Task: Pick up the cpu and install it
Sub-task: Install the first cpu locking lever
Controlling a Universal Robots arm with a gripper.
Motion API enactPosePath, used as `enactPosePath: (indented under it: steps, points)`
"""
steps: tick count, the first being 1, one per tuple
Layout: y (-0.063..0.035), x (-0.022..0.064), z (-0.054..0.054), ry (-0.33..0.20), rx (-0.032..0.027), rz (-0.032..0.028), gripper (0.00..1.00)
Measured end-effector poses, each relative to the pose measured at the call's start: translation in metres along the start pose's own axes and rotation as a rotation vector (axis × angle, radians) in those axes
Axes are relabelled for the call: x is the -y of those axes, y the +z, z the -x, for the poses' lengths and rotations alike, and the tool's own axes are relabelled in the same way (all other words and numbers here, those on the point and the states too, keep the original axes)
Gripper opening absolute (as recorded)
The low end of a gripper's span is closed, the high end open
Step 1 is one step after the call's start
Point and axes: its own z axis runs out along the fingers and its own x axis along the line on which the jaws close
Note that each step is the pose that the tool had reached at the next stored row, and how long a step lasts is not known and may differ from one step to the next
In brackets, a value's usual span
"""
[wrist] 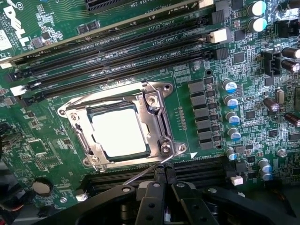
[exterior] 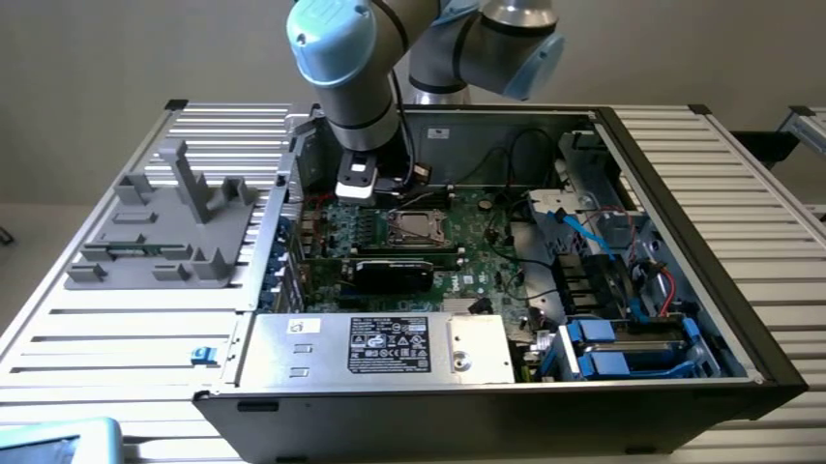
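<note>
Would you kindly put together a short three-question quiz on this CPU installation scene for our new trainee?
1. True or false: the cpu lies inside the socket frame on the motherboard.
2. The gripper is: A) open around the cpu; B) shut, with no cpu in it; C) shut on a blue cable.
3. Fill in: in the exterior view, the grey fixture stands outside the case, on that view's ___ side.

Key: 1 true; 2 B; 3 left.
</note>
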Motion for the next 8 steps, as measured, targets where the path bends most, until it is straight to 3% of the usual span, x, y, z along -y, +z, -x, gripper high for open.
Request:
enactPosePath:
  steps: [8]
  points:
    - [0.0009,0.0006,-0.0017,-0.002,-0.0042,-0.0016,0.11]
